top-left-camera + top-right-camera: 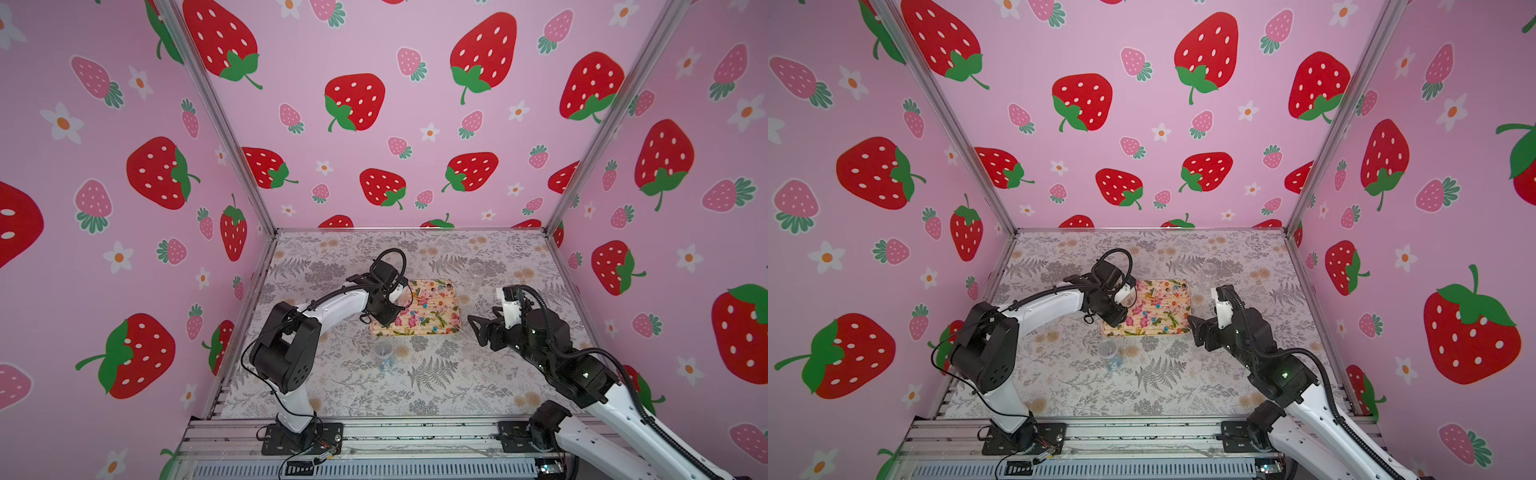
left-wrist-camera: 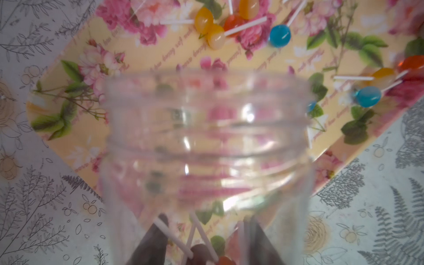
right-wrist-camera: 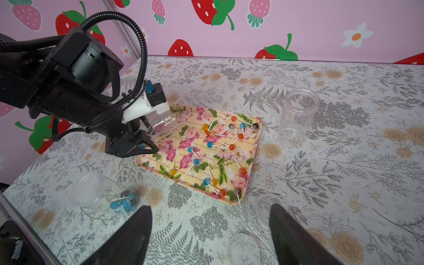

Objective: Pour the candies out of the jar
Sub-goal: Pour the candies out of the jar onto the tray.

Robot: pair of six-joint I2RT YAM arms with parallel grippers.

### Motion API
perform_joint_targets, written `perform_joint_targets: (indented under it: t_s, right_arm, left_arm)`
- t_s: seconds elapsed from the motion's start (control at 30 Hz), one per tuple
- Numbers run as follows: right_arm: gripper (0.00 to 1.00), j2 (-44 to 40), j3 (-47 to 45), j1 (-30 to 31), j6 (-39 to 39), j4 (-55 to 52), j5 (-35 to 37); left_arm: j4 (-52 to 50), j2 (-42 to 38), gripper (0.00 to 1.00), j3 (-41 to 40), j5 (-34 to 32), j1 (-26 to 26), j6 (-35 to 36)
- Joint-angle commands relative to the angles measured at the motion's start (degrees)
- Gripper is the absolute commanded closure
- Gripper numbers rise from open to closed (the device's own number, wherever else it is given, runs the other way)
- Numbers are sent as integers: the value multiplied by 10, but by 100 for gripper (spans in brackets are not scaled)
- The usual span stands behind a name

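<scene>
Candies (image 3: 209, 144): right wrist view shows you most scattered on the floral tray (image 3: 174, 156). Left gripper (image 3: 150, 137) clamps the clear jar (image 3: 164, 122), tilted, mouth toward the tray. Right gripper (image 3: 211, 241) is spread wide, empty, above the table (image 3: 344, 160). Left wrist view: a few candies inside the jar near the fingers (image 2: 151, 243). Both top views: jar over the tray's left side, Right gripper beside its right edge.

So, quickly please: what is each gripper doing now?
Left gripper: shut on the jar.
Right gripper: open, holding nothing.
</scene>
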Motion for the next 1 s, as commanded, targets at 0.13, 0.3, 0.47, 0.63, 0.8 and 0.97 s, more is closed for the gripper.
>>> perform_joint_targets:
  t_s: [0.13,0.3,0.47,0.63,0.8,0.97]
  right_arm:
    - [18,-18,3,-3,13,-5,-9]
    - [18,-32,-7,-3,8,-8,-5]
    - [18,-34,-7,-4,13,-15,-7]
    - [18,-38,-9,-4,16,-16,-5]
    - [18,-39,-6,-4,18,-23,-5]
    - [18,-47,-8,-4,21,-32,-4]
  left_arm:
    - [-64,21,55,43,-38,-2,38]
    - [-93,31,55,61,-58,-3,54]
    - [-102,38,55,73,-72,-5,66]
    - [-126,52,55,96,-97,-9,86]
    - [-141,63,55,116,-132,-15,110]
    - [-157,76,55,142,-181,-26,142]
